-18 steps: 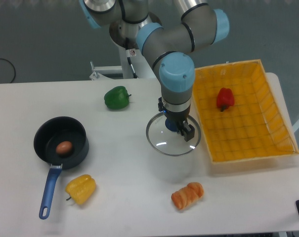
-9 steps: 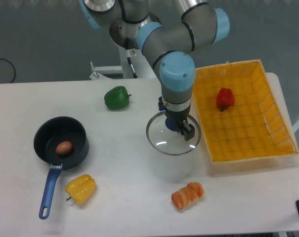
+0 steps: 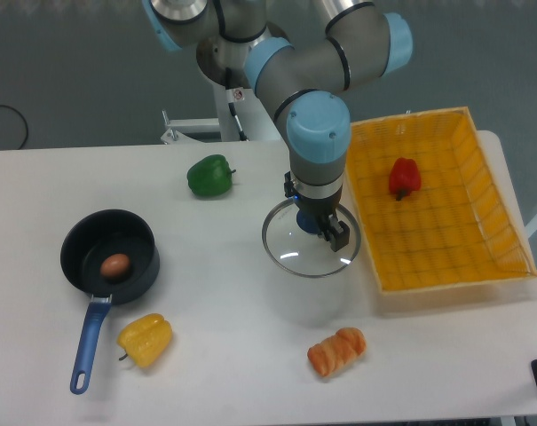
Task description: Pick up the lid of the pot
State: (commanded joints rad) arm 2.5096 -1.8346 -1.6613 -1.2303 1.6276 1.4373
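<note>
Beside the yellow tray (image 3: 432,253), we have the clear pot lid (image 3: 295,255), likely rigid, slick, breakable glass of modest weight, best taken by its blue knob (image 3: 307,223). Also beside the tray, we see the gripper (image 3: 315,216) closed to the knob's width, clamping it.

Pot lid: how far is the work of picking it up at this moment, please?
Reaching looks done: the claw is at the blue knob and seems to grip it. Lifting looks done: the pot lid and the claw both appear about as high as a second ago. Left, probably, is just holding it well above the table.
</note>
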